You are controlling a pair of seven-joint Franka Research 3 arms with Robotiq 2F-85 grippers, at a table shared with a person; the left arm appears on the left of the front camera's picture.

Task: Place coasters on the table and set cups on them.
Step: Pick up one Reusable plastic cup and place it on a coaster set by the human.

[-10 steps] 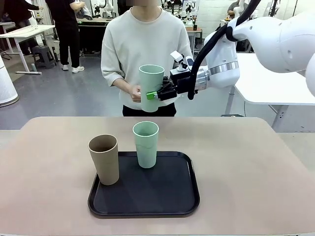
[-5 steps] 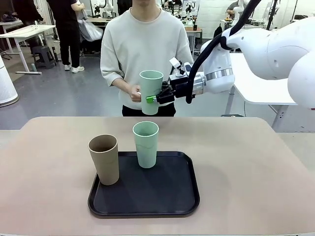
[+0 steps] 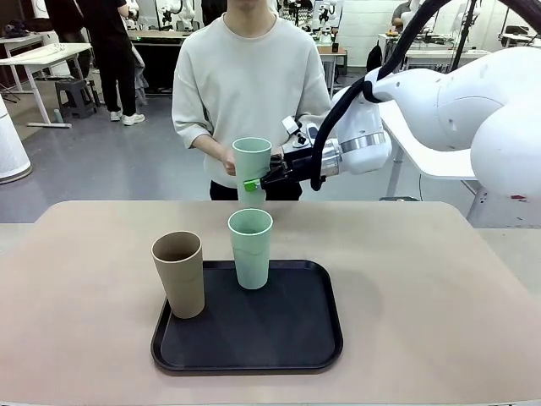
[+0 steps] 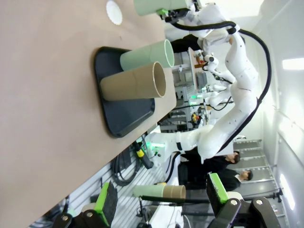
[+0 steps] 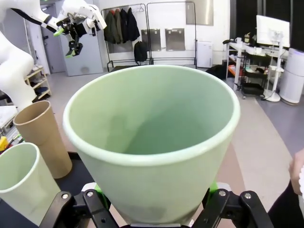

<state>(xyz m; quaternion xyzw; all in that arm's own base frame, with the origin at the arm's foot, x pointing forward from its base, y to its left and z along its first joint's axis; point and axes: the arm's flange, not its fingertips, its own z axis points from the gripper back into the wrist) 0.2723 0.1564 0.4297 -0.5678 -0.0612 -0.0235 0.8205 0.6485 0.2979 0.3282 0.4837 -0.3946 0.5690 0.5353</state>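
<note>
**Mint cup up in the air over the far edge**

We're over the big tan table [image 3: 84, 279], workshop benches and people behind. Starting at the left: the left gripper [image 4: 160, 197] hangs with its jaws spread wide and nothing between the green pads. Next, the black tray [image 3: 254, 351], and the tan cup [image 3: 179, 275] stands upright at its left rim, seemingly just inside it, though that edge is hard to read. Beside it, further back on the tray, the mint cup [image 3: 251, 249] stands upright, mouth open to us. In the left wrist view a white coaster [image 4: 114, 12] lies flat on the bare table past the tray's far end.

Now look up: a second mint cup, the held cup [image 3: 251, 161], is upright in the air above the table's far edge, in front of the person. The person's hand [image 3: 228, 161] is at its left side. From the right, the right gripper [image 3: 254, 183] is clamped across its lower body.
</note>
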